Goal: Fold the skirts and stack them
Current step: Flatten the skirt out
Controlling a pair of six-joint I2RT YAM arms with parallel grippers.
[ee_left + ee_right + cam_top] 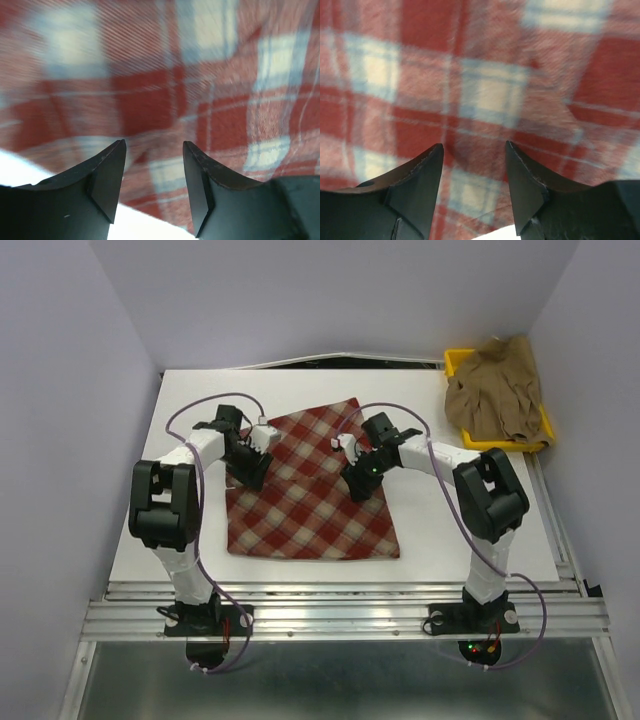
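Observation:
The red-and-cream plaid skirt (310, 485) lies spread flat on the white table in the middle of the top view. It fills the left wrist view (150, 90) and the right wrist view (485, 85). My left gripper (250, 478) is open just over the skirt's left edge, with bare table showing below the fingers. My right gripper (358, 488) is open over the skirt's right part, near its edge. Neither holds fabric. The tan-brown skirt (498, 388) lies crumpled in the yellow tray at the back right.
The yellow plastic tray (458, 364) stands at the table's back right corner. The white table (190, 530) has a metal rail along its near edge. Grey walls close in on the left, back and right.

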